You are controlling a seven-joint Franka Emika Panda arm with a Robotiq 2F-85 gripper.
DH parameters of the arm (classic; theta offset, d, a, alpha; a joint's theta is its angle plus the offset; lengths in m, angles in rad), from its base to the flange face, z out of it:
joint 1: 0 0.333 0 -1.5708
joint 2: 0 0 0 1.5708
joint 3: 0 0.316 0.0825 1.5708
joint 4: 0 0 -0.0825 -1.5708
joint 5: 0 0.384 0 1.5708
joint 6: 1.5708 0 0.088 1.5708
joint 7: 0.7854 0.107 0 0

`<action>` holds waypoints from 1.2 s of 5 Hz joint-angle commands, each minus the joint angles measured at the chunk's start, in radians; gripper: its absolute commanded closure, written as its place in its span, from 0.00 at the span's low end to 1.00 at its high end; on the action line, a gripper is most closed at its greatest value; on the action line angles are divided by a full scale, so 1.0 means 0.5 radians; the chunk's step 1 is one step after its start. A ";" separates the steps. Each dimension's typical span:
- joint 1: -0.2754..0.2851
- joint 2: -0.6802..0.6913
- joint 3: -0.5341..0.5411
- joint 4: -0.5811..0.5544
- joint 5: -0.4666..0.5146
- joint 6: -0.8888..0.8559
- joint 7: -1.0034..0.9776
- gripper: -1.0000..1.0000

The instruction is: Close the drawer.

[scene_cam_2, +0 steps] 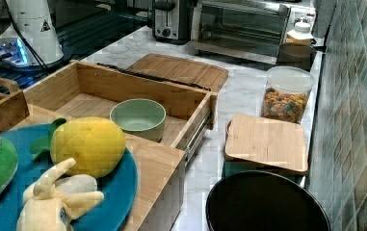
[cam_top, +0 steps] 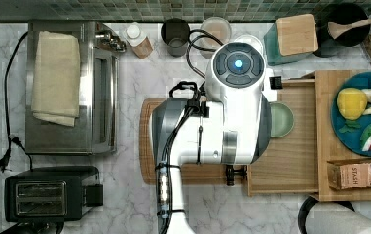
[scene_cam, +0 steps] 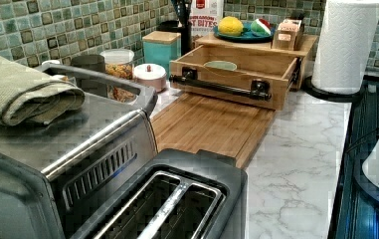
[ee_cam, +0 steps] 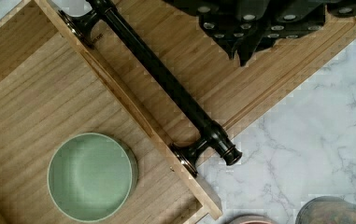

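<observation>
The drawer stands pulled out of its light-wood cabinet, with a green bowl inside near the back. Its long black bar handle runs along the front rim, over the edge of the flat cutting board. My gripper hangs high above the cutting board, on the outer side of the handle and apart from it. In the left view the drawer faces the camera with its handle free. The right view shows the drawer and the bowl from behind.
A blue plate of toy fruit sits on the cabinet top. A toaster oven and a toaster stand at the top view's left. Jars and a teal canister line the tiled wall. A paper towel roll stands beside the cabinet.
</observation>
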State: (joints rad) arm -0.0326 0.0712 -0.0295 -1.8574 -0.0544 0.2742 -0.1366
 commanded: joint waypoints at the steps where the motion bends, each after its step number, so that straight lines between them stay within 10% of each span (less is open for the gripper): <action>1: -0.009 -0.136 0.005 -0.285 0.010 0.266 -0.162 1.00; 6: 0.178 -0.308 0.185 -0.831 0.011 0.872 -1.132 1.00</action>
State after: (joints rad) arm 0.0342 0.0183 0.0399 -2.2402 -0.0477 0.6777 -0.6406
